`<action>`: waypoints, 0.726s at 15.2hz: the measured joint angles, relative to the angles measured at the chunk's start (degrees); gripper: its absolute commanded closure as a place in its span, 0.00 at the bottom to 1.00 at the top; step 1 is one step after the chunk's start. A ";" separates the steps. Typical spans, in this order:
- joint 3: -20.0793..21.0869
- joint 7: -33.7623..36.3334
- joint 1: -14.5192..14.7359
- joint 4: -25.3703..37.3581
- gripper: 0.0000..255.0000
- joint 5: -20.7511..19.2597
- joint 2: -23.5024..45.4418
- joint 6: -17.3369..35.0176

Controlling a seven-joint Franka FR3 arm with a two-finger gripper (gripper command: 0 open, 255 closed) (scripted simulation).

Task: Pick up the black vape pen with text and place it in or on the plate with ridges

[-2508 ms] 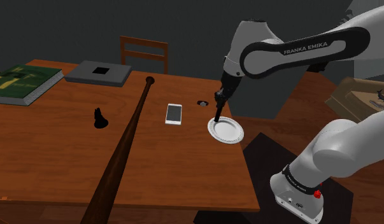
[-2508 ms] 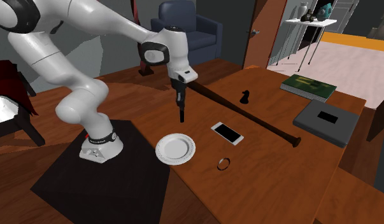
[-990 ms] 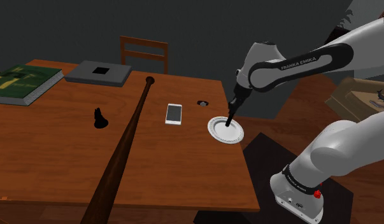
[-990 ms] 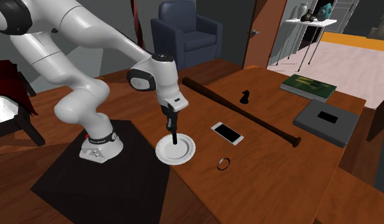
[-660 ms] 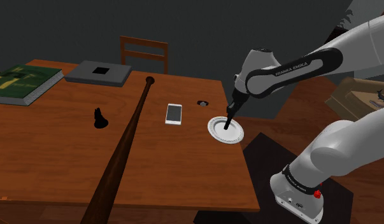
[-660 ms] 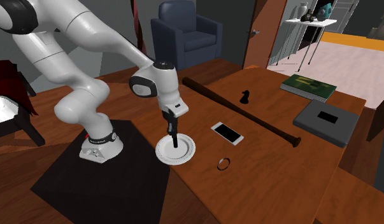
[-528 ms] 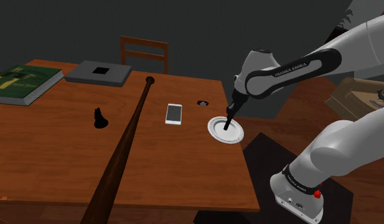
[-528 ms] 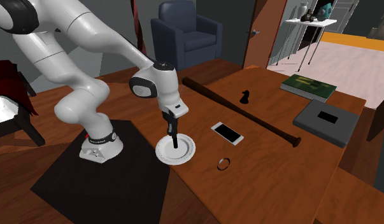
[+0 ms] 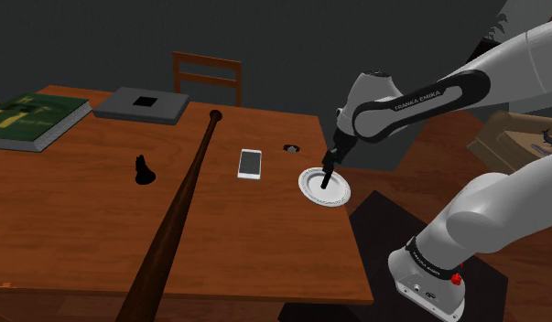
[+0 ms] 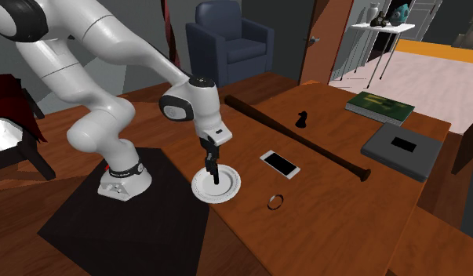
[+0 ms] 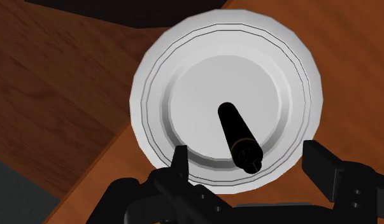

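Gripper [image 11: 248,156]: spread – its 2 black fingers [image 11: 179,162] stand apart and clasp nothing; it hangs low over the plate [image 11: 146,95].
Vape pen [image 11: 237,135]: black, directly under the gripper, its upper end in the gap between the 2 fingers and touching neither, its lower end at the plate's flat middle.
Plate: white with ringed ridges, below the gripper; in the second exterior view its rim [image 10: 200,190] lies at the table edge [image 10: 187,205] on the stand's side, and in the wrist view it seems to reach a little past that edge.
Open room: bare wood [image 9: 265,238] lies all round the plate on the table side.
Ring [image 10: 275,202]: the closest thing to the gripper after the vape pen and the plate, near the plate but apart from it.
Phone [image 10: 280,164]: white, flat, beyond the plate from the gripper, a little farther than the ring.
Bat [image 10: 297,139]: long and dark, past the phone, lying across the table.
Far side: 1 small black figure [image 10: 303,118], 1 green book [image 10: 380,107] and 1 grey flat box [image 10: 403,149] – all well apart from the gripper.
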 measured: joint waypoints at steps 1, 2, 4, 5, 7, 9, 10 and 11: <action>0.00 0.00 0.00 0.00 0.00 0.00 0.00 0.00; 0.00 0.00 0.00 0.00 0.00 0.00 0.00 0.00; -0.12 -0.12 -0.10 0.28 0.00 -0.09 -0.68 -0.93; -0.01 0.13 -0.04 1.06 0.00 -0.11 -1.69 -2.65; -0.07 0.30 -0.11 2.71 0.00 -0.28 -4.74 -7.30; -0.17 0.25 -0.18 3.05 0.00 -0.36 -5.85 -8.83; -0.20 0.23 -0.20 3.11 0.00 -0.39 -6.08 -9.15; -0.22 0.21 -0.22 3.16 0.00 -0.40 -6.15 -9.29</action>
